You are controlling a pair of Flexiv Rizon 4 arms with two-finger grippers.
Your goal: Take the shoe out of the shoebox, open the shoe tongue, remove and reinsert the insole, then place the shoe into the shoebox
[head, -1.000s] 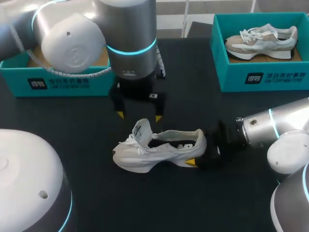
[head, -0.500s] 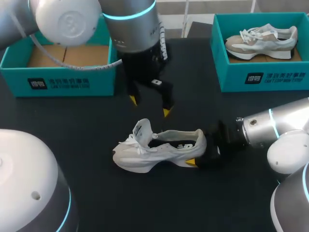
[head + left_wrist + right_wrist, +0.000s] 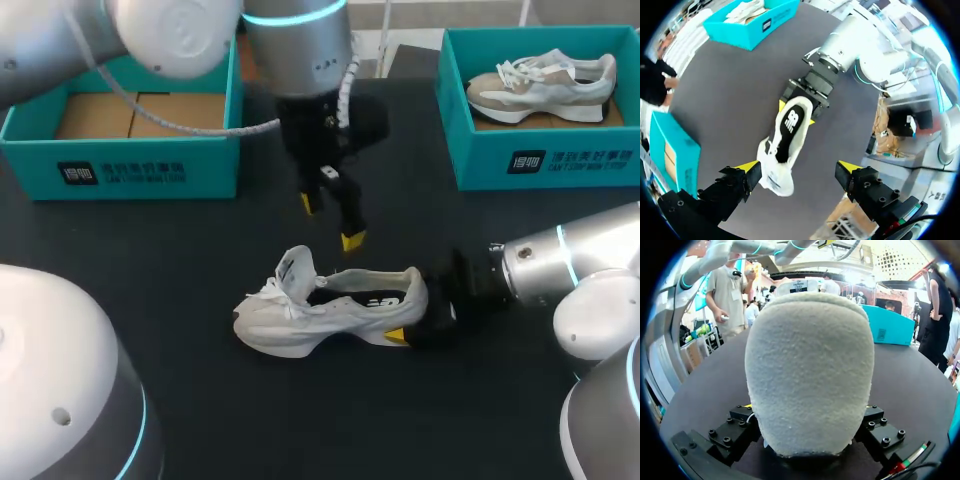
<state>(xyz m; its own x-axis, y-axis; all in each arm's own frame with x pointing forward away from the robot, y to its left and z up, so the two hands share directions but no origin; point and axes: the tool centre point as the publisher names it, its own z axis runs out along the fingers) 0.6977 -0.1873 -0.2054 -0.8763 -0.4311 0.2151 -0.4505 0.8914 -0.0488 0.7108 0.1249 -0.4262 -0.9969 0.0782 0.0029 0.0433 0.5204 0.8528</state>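
White lace-up sneaker (image 3: 330,310) sits centre frame on black desk (image 3: 150,240); likely light, soft-sided, heel the firmest hold. Heel clamped in right claw (image 3: 418,318); left claw (image 3: 330,222) wide, above collar.

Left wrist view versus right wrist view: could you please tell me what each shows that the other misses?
Only the left wrist view shows the whole white sneaker, its dark insole and the open left claw. Only the right wrist view shows the fuzzy heel close up. Both show the right claw shut on that heel.
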